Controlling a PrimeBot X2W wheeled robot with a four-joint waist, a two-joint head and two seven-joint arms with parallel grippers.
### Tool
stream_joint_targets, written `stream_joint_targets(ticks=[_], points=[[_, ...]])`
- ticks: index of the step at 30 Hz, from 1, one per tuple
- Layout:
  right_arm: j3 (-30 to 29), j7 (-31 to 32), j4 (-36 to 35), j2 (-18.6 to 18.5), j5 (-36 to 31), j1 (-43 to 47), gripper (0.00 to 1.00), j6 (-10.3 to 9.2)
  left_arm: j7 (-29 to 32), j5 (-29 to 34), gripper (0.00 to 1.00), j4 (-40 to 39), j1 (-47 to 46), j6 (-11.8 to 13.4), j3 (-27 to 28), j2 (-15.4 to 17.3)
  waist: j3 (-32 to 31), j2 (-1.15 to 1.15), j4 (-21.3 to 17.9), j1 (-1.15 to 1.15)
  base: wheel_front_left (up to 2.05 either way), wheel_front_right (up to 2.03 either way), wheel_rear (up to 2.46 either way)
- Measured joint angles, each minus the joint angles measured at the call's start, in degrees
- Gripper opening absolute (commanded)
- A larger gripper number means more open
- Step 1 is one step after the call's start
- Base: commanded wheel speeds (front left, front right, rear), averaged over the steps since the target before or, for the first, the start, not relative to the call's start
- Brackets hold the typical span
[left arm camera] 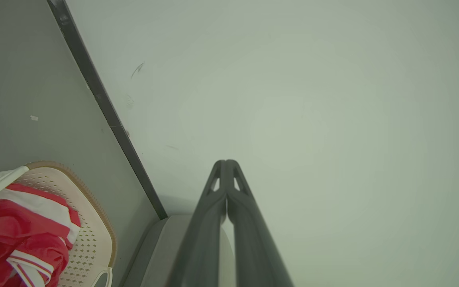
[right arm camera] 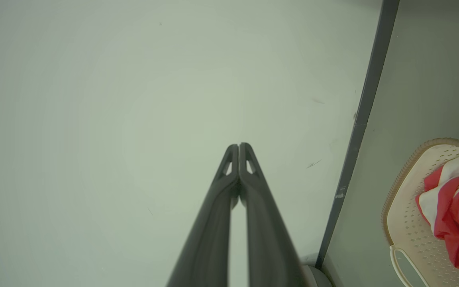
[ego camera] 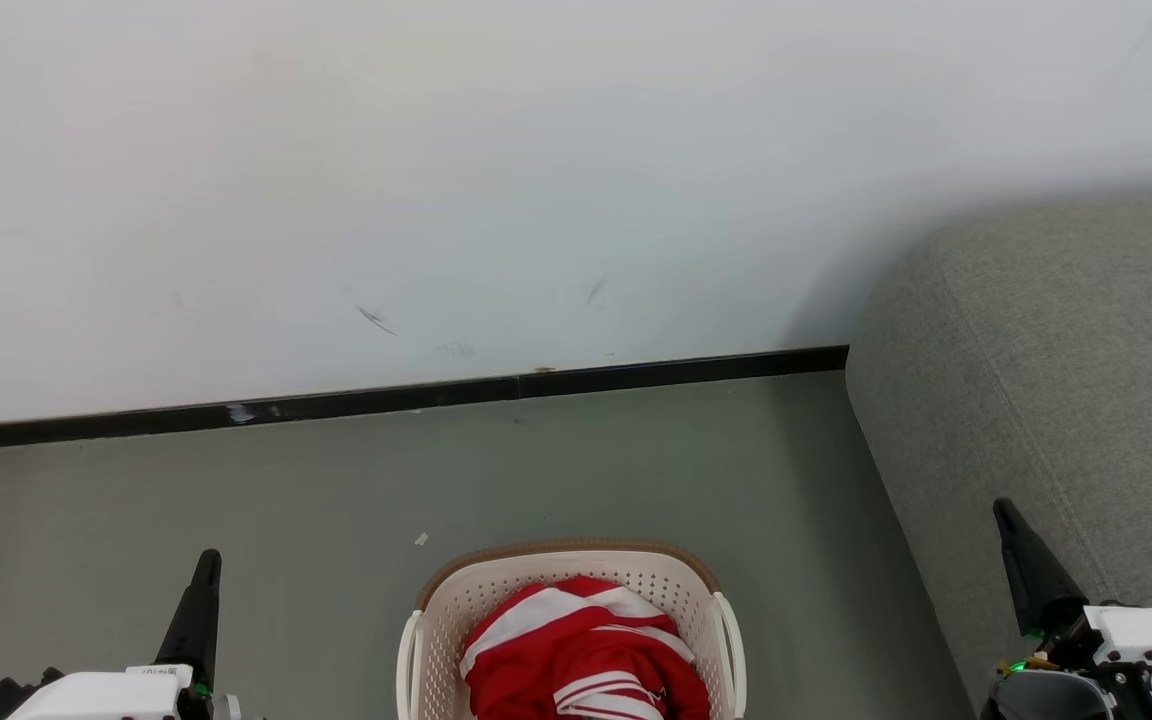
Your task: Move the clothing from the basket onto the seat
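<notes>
Nearest, the left gripper (ego camera: pixel 204 572) hangs to the left of the basket (ego camera: pixel 566 549), its two dark fingers pressed together with nothing between them. The right gripper (ego camera: pixel 1014 530) hangs to the right of the basket, likewise pinched shut and empty. Neither touches the basket.

Between them the basket stands on the floor (ego camera: pixel 236 490), and the clothing (ego camera: pixel 576 650) lies heaped inside it, none of it over the rim. It looks soft, light and limp, so it should sag and trail once lifted and could drag on the rim. The best hold is probably a raised fold at the top of the heap, pinched deep enough that the thin cloth does not slip out. A flat patch would give the fingers little to bite on.

By count there are one basket, one seat and two grippers. The red-and-white heap may be one garment or several; its folds hide which.

Right of the basket and beyond it sits the seat (ego camera: pixel 1066 380), grey, broad and bare where it shows. Behind the basket, a dark skirting (ego camera: pixel 386 399) runs under the white wall (ego camera: pixel 436 150).
</notes>
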Motion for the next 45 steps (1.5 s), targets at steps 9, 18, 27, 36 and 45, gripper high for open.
stream_joint_targets(ticks=[9, 18, 27, 36, 45], points=[[0.0, 0.0, 0.0, 0.0, 0.0, 0.0, 0.0, 0.0, 0.0, 0.0, 0.0, 0.0, 0.0, 0.0, 0.0, 0.0, 0.0, 0.0, 0.0, 0.0, 0.0, 0.0, 0.0], [0.3, -0.1, 2.8, 1.5, 0.0, 3.5, 1.0, -0.08, -0.2, 0.0, 1.0, 3.0, 2.4, 0.1, -0.8, -1.7, 0.0, 0.0, 0.0, 0.0, 0.0, 0.0, 0.0], [1.2, -1.7, 2.0, 1.5, -1.9, 3.4, 1.0, -0.07, -2.2, 3.3, 1.0, 2.0, 2.4, 0.1, -2.2, -1.6, 0.0, 0.0, 0.0, 0.0, 0.0, 0.0, 0.0], [2.2, -3.8, 1.3, 1.3, -7.9, 3.4, 1.0, -0.07, -4.1, 10.5, 1.0, 0.5, 2.4, 0.5, -3.5, -1.4, -0.1, 0.0, 0.2, 0.12, 0.0, 0.0, 0.0], [3.0, -5.5, 0.4, 0.6, -16.7, 3.2, 1.0, -0.07, -6.0, 21.2, 1.0, -2.1, 1.8, 1.2, -5.0, -0.3, -0.3, 0.0, 0.3, 0.55, 0.0, 0.0, 0.0]])
